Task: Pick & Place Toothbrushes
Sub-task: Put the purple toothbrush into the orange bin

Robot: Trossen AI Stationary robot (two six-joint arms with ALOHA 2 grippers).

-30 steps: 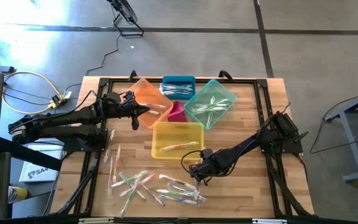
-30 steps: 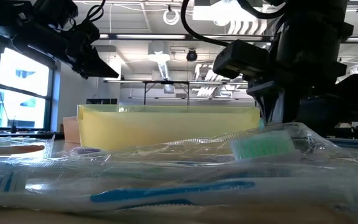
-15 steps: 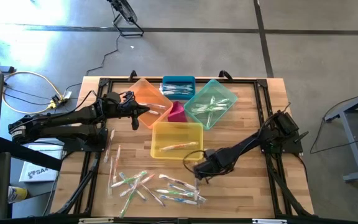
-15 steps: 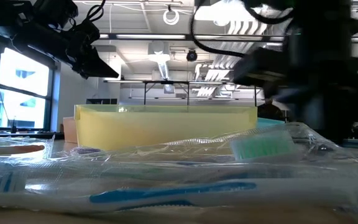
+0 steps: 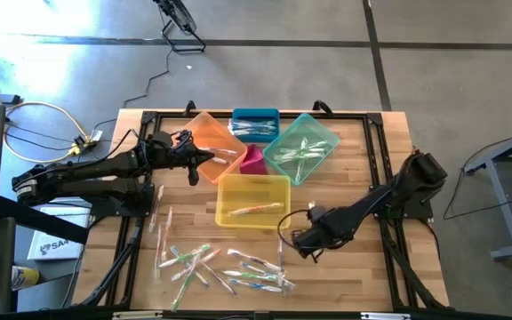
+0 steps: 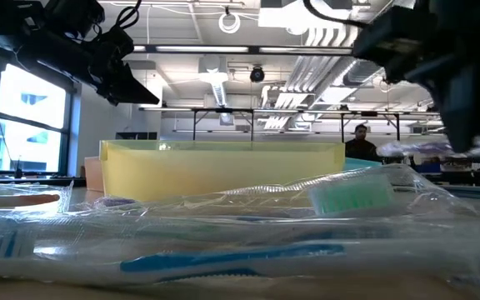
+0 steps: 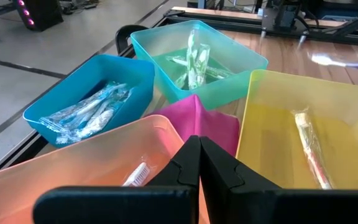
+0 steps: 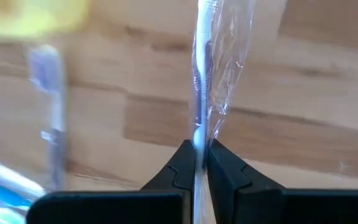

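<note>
Item 1 – right gripper (image 5: 297,242): raised above the wood table (image 5: 363,178), just off the yellow bin's (image 5: 252,199) corner. Fingers (image 8: 180,163) closed on a wrapped toothbrush (image 8: 202,81); brush w/ clear wrapper lies roughly level in the tips, clear of the tabletop. In high view it is seen as a pale tip (image 5: 281,252) at the gripper's far side.

Item 2 – left gripper (image 5: 210,157): held over the orange bin (image 5: 204,135), well apart from the right one. Fingers (image 7: 185,165) pressed together, nothing between them.

Item 3 – loose toothbrushes (image 5: 225,267): scattered pile in wrappers on the table, just beside and below the right gripper, toward the table's near edge. Green, blue, orange accents noted. Seen close up in low view (image 6: 223,242), lying flat.

Item 4 – bins, clustered between the two grippers:
- yellow bin: one brush (image 5: 254,209) lying in it, nearest the right gripper.
- teal bin (image 5: 302,148): several green brushes inside.
- blue bin (image 5: 255,124): several blue brushes inside.
- pink bin (image 5: 253,161): small, wedged among the other four; contents not made out.
- orange bin: two brushes (image 7: 137,175) partly seen, directly under the left gripper.

Item 5 – person (image 6: 361,143): seen far off in the room behind the table, low view only.
</note>
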